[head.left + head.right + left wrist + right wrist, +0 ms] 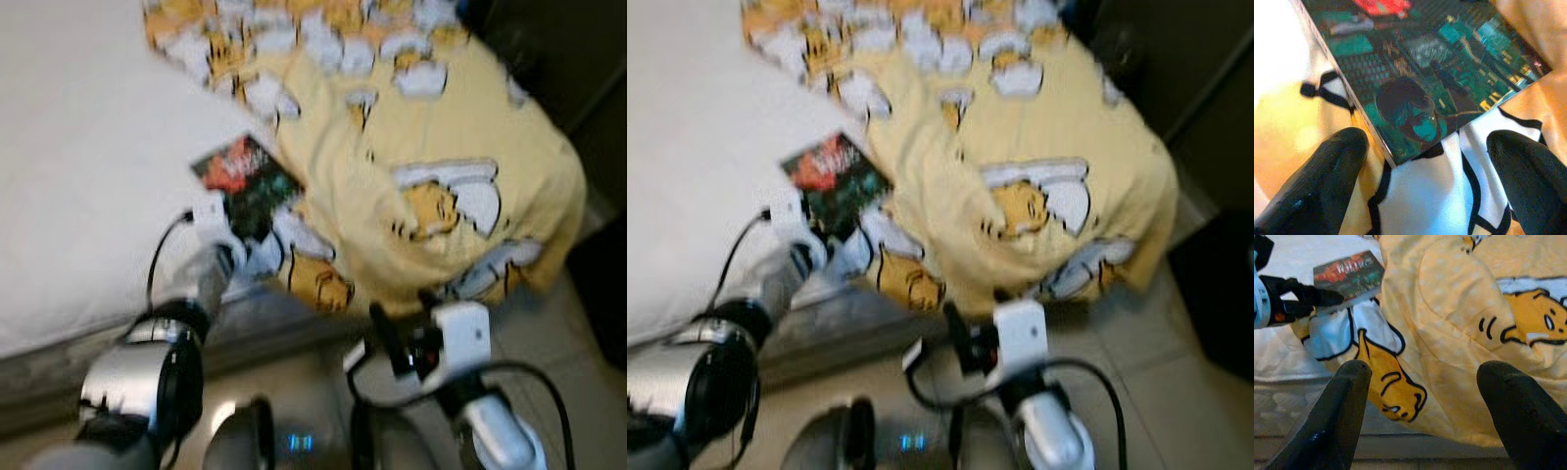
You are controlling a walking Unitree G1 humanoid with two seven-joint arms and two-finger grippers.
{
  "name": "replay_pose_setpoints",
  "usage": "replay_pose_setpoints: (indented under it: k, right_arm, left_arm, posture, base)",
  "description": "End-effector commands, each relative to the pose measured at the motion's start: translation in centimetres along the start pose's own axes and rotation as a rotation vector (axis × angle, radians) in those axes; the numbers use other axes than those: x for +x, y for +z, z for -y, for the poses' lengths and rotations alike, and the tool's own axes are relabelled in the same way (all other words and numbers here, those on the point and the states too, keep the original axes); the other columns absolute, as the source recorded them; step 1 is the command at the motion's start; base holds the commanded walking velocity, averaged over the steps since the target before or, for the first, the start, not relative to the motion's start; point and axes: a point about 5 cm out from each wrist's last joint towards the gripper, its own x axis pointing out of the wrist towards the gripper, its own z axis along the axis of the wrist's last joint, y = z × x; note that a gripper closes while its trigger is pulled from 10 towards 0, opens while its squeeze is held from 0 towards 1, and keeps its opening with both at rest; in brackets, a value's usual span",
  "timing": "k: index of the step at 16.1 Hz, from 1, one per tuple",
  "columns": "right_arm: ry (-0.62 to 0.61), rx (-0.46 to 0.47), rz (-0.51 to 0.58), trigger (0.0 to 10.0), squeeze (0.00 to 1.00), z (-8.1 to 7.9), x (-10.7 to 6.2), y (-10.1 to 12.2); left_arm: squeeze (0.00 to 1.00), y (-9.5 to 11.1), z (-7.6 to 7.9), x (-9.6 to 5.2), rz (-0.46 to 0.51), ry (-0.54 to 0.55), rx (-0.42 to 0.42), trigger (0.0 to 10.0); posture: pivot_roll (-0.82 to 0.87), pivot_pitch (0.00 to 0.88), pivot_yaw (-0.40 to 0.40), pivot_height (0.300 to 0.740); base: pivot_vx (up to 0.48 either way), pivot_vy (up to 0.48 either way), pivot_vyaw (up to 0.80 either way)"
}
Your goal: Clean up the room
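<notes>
The flat, dark, glossy-covered book lay on the bed's yellow cartoon-print blanket. The left claw, spread open, should straddle its near corner squarely before closing; the right claw hung open nearby.

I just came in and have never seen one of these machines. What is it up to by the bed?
The robot stands at a bed with a white sheet and a yellow cartoon-print blanket. Its left gripper is reaching for a dark, flat book with a red and teal cover lying at the blanket's edge. The black fingers are open, one on each side of the book's corner, not gripping it. The right gripper hangs open, low beside the bed.
</notes>
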Motion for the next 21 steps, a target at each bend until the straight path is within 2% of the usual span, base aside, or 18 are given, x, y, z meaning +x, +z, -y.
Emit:
replay_pose_setpoints:
  k: [1, 2, 3, 4, 5, 6, 7, 12, 16, 19, 21]
  right_arm:
    - [-0.002, 0.006, -0.002, 10.0, 0.0, -0.1, -0.2, 0.3]
    - [-0.004, 0.008, -0.004, 10.0, 0.0, 0.0, -0.2, 0.3]
    - [-0.008, 0.015, -0.007, 10.0, 0.0, 0.1, -0.2, 0.4]
    - [-0.01, 0.02, -0.009, 10.0, 0.0, 0.1, -0.2, 0.4]
    - [-0.014, 0.026, -0.013, 10.0, 0.0, 0.2, -0.2, 0.4]
    - [-0.019, 0.033, -0.019, 10.0, 0.0, 0.3, -0.3, 0.4]
    - [-0.02, 0.037, -0.024, 10.0, 0.0, 0.3, -0.3, 0.4]
    - [-0.025, 0.048, -0.03, 10.0, 0.0, 0.3, -0.1, 0.3]
    - [-0.027, 0.058, -0.039, 10.0, 0.0, 0.3, -0.2, 0.1]
    - [-0.025, 0.063, -0.046, 10.0, 0.0, 0.4, -0.1, -0.1]
    - [-0.024, 0.063, -0.045, 10.0, 0.0, 0.4, 0.2, -0.1]
  left_arm:
    - [0.0, -1.0, -0.2, -0.1, -0.033, 0.016, -0.055, 10.0]
    - [0.0, -1.3, -0.1, -0.1, -0.037, 0.016, -0.097, 10.0]
    - [0.0, -1.6, 0.0, -0.1, -0.039, 0.028, -0.202, 10.0]
    - [0.0, -1.7, 0.0, -0.1, -0.032, 0.033, -0.275, 2.0]
    - [0.0, -1.6, 0.1, -0.1, -0.019, 0.034, -0.332, 0.0]
    - [0.0, -1.5, 0.2, 0.0, 0.004, 0.035, -0.409, 0.0]
    - [0.0, -1.2, 0.3, 0.0, 0.023, 0.04, -0.444, 0.0]
    - [0.0, -0.1, 0.3, 0.1, 0.088, 0.04, -0.471, 0.0]
    - [0.0, 0.5, -0.9, -0.1, 0.139, 0.083, -0.502, 0.0]
    - [0.0, 1.6, -1.7, -0.3, 0.204, 0.102, -0.583, 0.0]
    - [0.0, 1.9, -1.6, -0.3, 0.219, 0.093, -0.594, 0.0]
  posture:
    - [-0.25, 0.266, -0.011, 0.71]
    - [-0.25, 0.268, -0.016, 0.71]
    - [-0.25, 0.273, -0.02, 0.71]
    - [-0.25, 0.273, -0.02, 0.71]
    - [-0.26, 0.274, -0.024, 0.71]
    - [-0.26, 0.274, -0.025, 0.71]
    - [-0.26, 0.27, -0.026, 0.71]
    - [-0.25, 0.263, -0.02, 0.71]
    - [-0.25, 0.264, -0.021, 0.71]
    - [-0.24, 0.256, -0.022, 0.71]
    - [-0.24, 0.247, -0.019, 0.71]
  base:
    - [0.0, 0.0, 0.0]
    - [0.0, 0.0, 0.0]
    - [0.0, 0.0, 0.0]
    - [0.0, 0.0, 0.0]
    - [0.0, 0.0, 0.0]
    - [0.0, 0.0, 0.0]
    - [0.0, 0.0, 0.0]
    - [0.0, 0.0, 0.0]
    - [0.0, 0.0, 0.0]
    - [0.0, 0.0, 0.0]
    - [0.0, 0.0, 0.0]
